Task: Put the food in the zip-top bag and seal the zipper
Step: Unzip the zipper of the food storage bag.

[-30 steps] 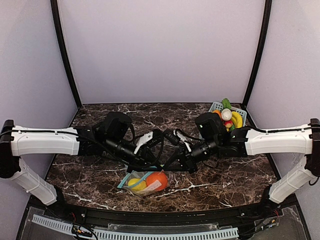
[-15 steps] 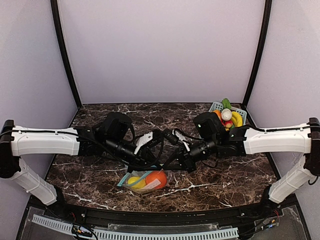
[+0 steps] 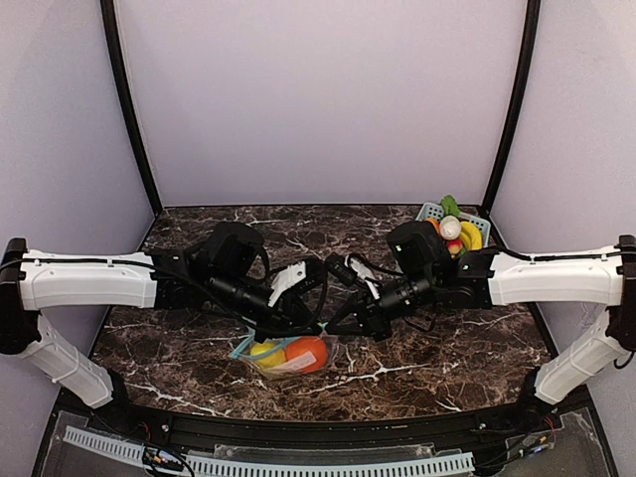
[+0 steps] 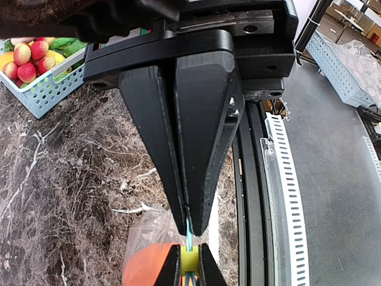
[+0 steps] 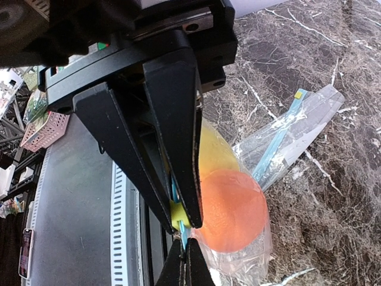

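Note:
The clear zip-top bag (image 3: 283,366) lies near the table's front edge, holding food: an orange-red ball (image 3: 308,353) and a yellow piece (image 3: 264,356). My left gripper (image 4: 189,229) is shut on the bag's blue zipper strip (image 4: 190,238). Tip to tip with it, my right gripper (image 5: 181,223) is shut on the yellow zipper slider (image 5: 178,215). In the right wrist view the ball (image 5: 233,210) and the yellow piece (image 5: 214,156) bulge the bag just beside my fingers. The bag's far end (image 5: 309,116) lies flat on the marble. From above, both grippers (image 3: 303,323) (image 3: 345,320) meet over the bag.
A pale blue basket (image 3: 433,211) with more toy fruit, strawberries and green pieces among them, stands at the back right, also in the left wrist view (image 4: 41,95). The table's black front rail (image 4: 253,196) runs close beside the bag. Purple walls enclose the marble table.
Both grippers and the bag have shifted slightly away from the front edge. Both grips are unchanged.

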